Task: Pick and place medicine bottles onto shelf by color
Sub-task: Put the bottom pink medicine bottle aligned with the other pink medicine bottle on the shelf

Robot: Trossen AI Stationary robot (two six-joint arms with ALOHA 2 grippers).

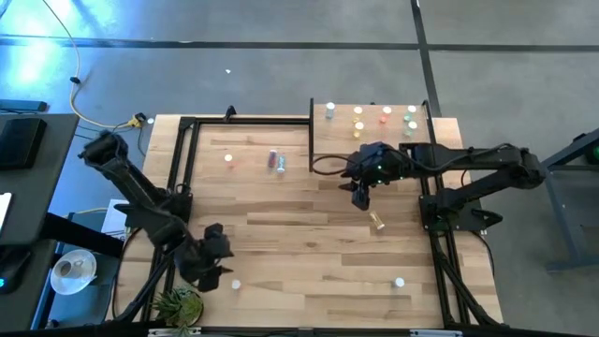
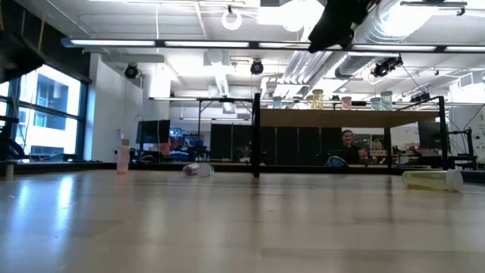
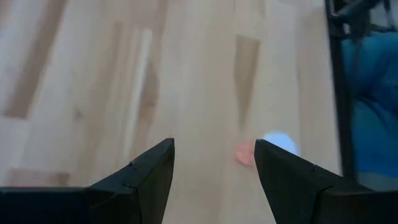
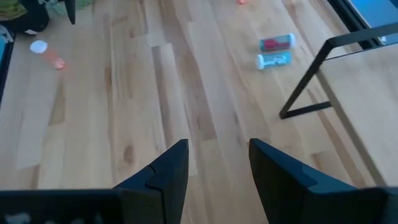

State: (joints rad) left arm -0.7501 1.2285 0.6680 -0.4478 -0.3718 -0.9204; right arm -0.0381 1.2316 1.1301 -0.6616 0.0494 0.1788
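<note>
Bottles stand in a row on the shelf (image 1: 374,131) at the table's far right in the high view; a yellow bottle (image 1: 377,221) lies near the right gripper (image 1: 361,197), a red bottle (image 1: 273,157) and blue bottle (image 1: 281,165) farther left. Low view shows the yellow bottle (image 2: 432,179) on its side. Left gripper (image 3: 214,171) hangs released, empty, above an orange bottle (image 3: 264,149). Right gripper (image 4: 217,168) likewise open, holding nothing.

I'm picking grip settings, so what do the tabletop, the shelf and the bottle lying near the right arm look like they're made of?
Tabletop: pale wood planks with visible grain and seams, a soft sheen.
Shelf: matching light wood board; its thin black uprights look like metal.
Bottle: probably translucent yellow plastic with a white cap; glass can't be ruled out.
</note>
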